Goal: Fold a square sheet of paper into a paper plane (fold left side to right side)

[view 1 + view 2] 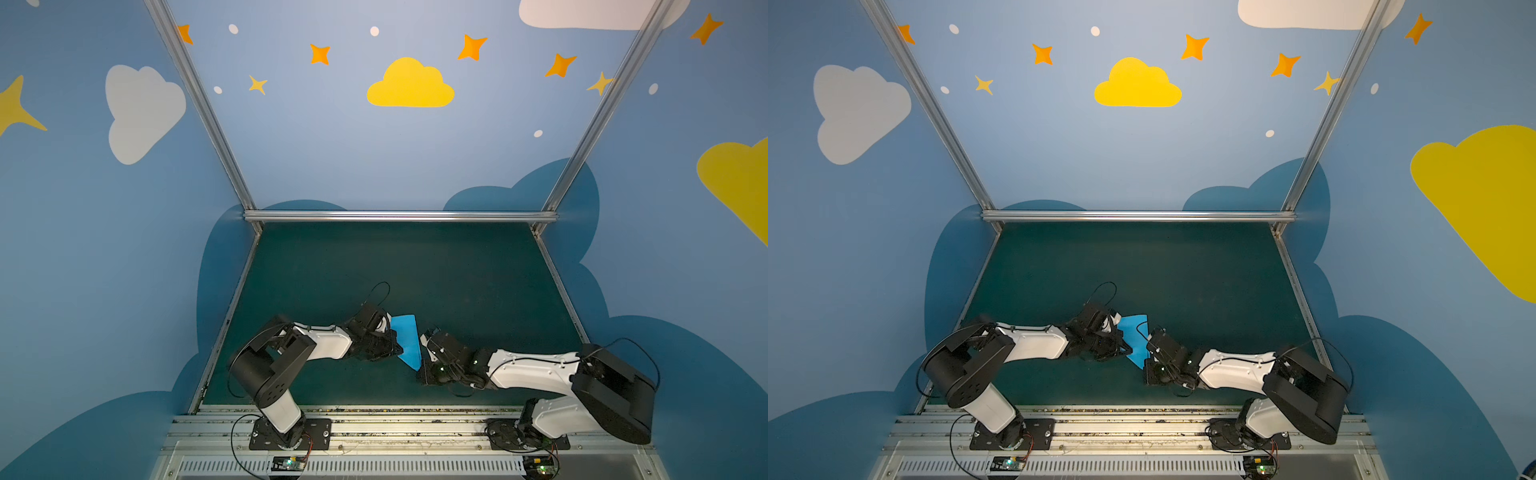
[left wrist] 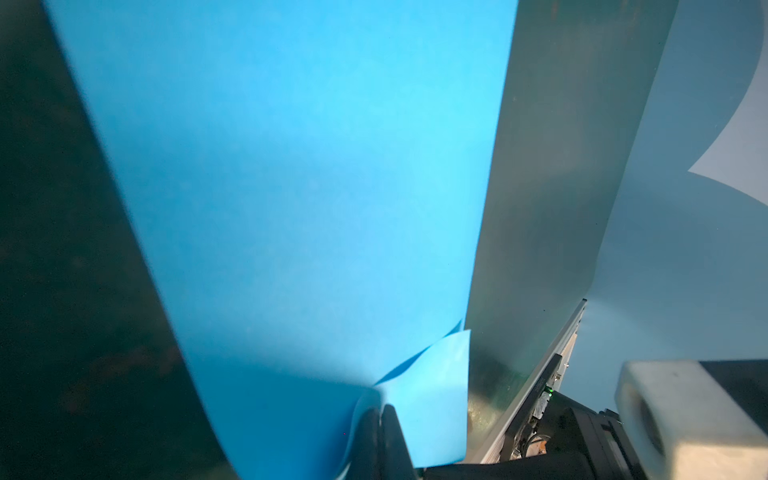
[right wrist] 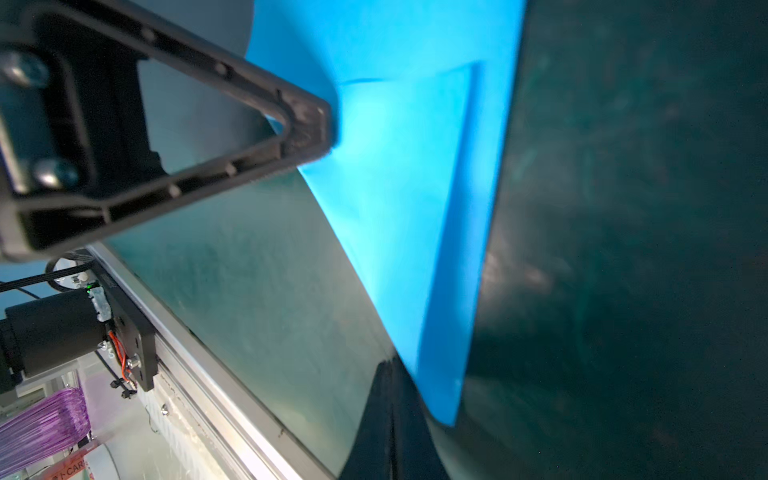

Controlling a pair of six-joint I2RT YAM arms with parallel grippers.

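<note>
Near centre of the mat (image 1: 415,270), the left gripper (image 2: 380,424) pinches the paper (image 1: 405,338) by its left edge, jaws closed. The right gripper (image 3: 390,386), also closed, touches its near right corner. Best course, likely: sweep left edge rightward low, align edges, then crease.

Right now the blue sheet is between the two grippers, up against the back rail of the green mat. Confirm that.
Not quite. The square sheet of paper is not against the back rail; it is over the front part of the green mat, as both top views show. It is between the left gripper and the right gripper.
</note>
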